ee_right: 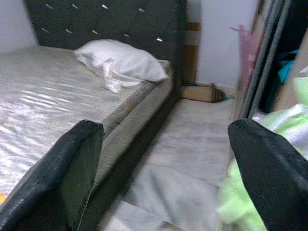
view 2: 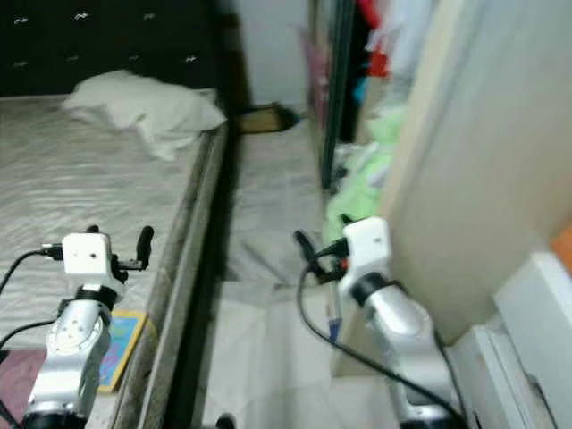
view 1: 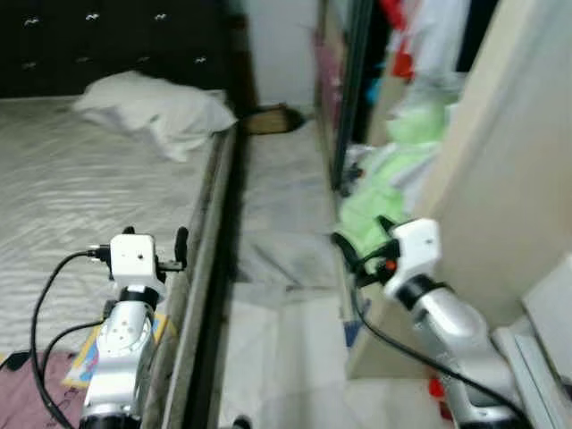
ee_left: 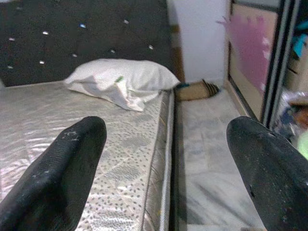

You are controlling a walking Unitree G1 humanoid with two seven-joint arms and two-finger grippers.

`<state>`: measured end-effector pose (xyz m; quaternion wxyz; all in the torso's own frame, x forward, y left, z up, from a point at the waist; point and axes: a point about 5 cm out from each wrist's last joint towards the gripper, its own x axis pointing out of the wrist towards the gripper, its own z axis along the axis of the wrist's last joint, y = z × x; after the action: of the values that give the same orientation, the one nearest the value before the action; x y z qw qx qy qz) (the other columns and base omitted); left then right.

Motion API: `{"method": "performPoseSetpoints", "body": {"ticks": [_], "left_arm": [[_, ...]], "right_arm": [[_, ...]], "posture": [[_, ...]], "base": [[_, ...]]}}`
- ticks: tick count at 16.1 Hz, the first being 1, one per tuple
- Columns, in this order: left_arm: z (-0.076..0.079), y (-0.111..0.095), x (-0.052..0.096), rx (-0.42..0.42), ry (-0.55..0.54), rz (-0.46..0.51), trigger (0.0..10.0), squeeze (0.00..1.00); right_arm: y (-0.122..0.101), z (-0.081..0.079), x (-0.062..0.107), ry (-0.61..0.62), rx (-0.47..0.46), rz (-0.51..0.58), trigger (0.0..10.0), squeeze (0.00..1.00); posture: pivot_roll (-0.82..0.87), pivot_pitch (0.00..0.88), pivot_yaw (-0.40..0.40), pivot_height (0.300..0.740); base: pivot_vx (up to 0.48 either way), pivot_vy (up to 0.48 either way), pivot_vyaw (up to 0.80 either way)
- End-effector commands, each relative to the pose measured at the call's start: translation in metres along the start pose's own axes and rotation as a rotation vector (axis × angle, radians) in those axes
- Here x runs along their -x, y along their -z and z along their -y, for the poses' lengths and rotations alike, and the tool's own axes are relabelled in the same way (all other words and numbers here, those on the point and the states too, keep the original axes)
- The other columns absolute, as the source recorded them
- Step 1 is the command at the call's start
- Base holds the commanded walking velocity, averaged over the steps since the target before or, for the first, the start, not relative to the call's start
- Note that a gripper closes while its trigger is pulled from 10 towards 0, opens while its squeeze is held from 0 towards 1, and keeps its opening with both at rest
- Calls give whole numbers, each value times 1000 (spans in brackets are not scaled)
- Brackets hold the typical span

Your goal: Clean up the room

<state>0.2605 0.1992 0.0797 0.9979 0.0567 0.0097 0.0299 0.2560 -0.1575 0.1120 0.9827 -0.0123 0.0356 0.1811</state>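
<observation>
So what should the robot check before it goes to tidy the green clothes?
1. Left gripper open and holding nothing: ok.
2. Right gripper open and holding nothing: ok.
3. Green clothes in view by the wardrobe: ok.
4. Floor between bed and wardrobe free to walk: ok.
5. Clothes within reach of the right gripper: cannot tell.
6. Picture sharp enough to aim: not ok, blurred.

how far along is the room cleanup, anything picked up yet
Nothing looks done yet. Both end effectors are open and hold nothing: the left end effector is over the mattress edge, the right end effector by the wardrobe. Left to do: the green clothes spilling from the wardrobe, and the book on the bed.
</observation>
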Motion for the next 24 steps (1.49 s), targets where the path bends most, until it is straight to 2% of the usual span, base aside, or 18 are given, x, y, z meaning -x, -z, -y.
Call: {"method": "performPoseSetpoints", "body": {"ticks": [1, 3, 5, 8, 21, 24], "left_arm": [[-6, 0, 0, -16, -16, 0, 10000, 0], [-6, 0, 0, -16, -15, -1, 10000, 0], [-5, 0, -1, -20, -7, -1, 10000, 0], [-4, -1, -2, -22, 2, 0, 10000, 0], [-2, -1, -4, -10, 6, -2, 10000, 0], [1, -8, -5, 16, 18, 15, 10000, 0]], "right_arm": [[-2, 3, 0, 28, 11, -1, 10000, 0], [3, 1, 11, -18, 20, -22, 10000, 0], [-4, -4, 8, -58, 57, 21, 10000, 0], [-23, -1, -7, 30, 77, 130, 10000, 0], [-29, 1, -12, 68, 104, 174, 10000, 0], [-30, 3, -15, 91, 114, 183, 10000, 0]], "posture": [[-87, 0, 7, 740], [-91, 0, 9, 740], [-93, 0, 12, 740], [-85, 0, 13, 740], [-84, 0, 18, 740], [-81, 0, 21, 740]], "base": [[0, 0, 0], [0, 0, 0], [0, 0, 800], [0, 0, 800], [0, 0, 800], [0, 0, 800]]}}
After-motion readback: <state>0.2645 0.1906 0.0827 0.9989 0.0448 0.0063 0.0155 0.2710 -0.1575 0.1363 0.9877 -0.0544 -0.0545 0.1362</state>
